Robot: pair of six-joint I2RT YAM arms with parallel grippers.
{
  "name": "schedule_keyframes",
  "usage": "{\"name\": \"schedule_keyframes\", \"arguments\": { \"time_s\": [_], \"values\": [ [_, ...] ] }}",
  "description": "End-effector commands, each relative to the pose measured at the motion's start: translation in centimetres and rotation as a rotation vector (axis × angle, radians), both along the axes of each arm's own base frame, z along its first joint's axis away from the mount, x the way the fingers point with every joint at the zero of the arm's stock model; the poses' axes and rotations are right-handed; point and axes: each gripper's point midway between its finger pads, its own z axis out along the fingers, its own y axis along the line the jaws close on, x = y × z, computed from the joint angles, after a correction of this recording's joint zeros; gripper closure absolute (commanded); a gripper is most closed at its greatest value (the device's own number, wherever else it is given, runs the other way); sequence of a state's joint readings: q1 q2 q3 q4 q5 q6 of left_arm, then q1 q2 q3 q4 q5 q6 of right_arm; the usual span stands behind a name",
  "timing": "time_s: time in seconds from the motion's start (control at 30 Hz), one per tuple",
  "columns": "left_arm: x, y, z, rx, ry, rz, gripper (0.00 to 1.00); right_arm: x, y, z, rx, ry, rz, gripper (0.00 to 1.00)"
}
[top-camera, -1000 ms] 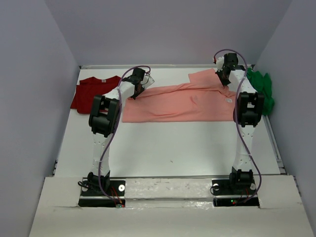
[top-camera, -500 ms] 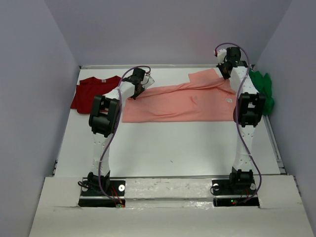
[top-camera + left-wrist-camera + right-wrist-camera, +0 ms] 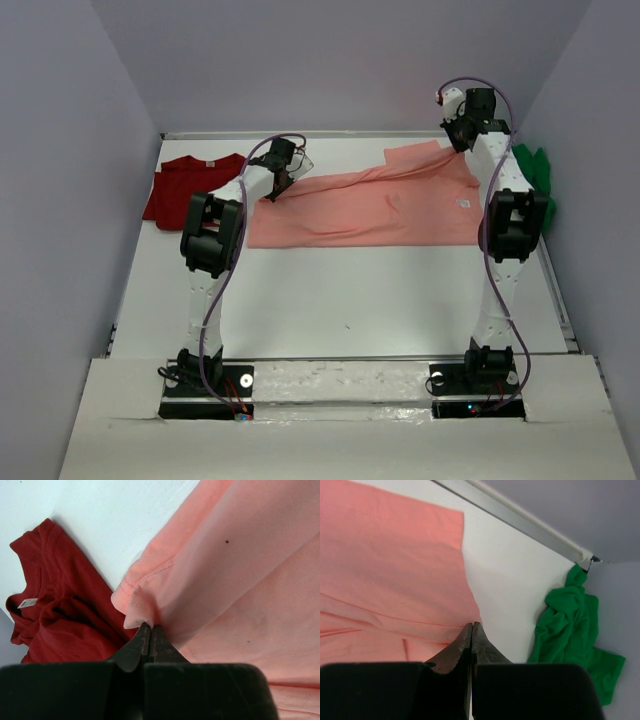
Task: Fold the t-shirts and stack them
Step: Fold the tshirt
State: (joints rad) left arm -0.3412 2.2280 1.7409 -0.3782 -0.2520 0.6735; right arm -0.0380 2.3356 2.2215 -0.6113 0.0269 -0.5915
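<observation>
The left hand (image 3: 150,631) and right hand (image 3: 471,628) are each pinched tight on a far corner of the pink shirt (image 3: 370,205), apparently to stretch it flat on the worktop (image 3: 350,290) for folding. The red shirt (image 3: 185,185) and green shirt (image 3: 535,180) lie at either side.

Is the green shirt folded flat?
No, the green shirt lies crumpled in a bunched heap, not flat.

Both arms stretch far forward, left pincer (image 3: 149,631) and right pincer (image 3: 471,629) each pinched closed.
</observation>
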Motion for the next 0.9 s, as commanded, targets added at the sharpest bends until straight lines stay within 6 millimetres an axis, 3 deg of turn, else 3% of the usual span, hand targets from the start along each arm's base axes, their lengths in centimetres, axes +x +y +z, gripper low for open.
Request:
{"name": "schedule_keyframes", "arguments": {
  "time_s": [0.0, 0.17, 0.57, 0.87],
  "values": [
    [-0.2, 0.2, 1.8, 0.021, -0.024, 0.000, 1.00, 1.2, -0.2, 7.3, -0.019, -0.197, 0.021, 1.00],
    [-0.3, 0.3, 1.8, 0.030, -0.022, -0.002, 1.00, 1.2, -0.1, 7.8, -0.064, -0.226, 0.033, 1.00],
    [-0.4, 0.2, 1.9, 0.029, -0.021, -0.007, 1.00, -0.3, -0.8, 5.5, -0.119, -0.170, 0.039, 1.00],
    [-0.5, 0.3, 1.8, 0.033, -0.017, -0.007, 1.00, -1.0, -0.7, 5.1, -0.110, -0.155, 0.037, 1.00]
  ]
}}
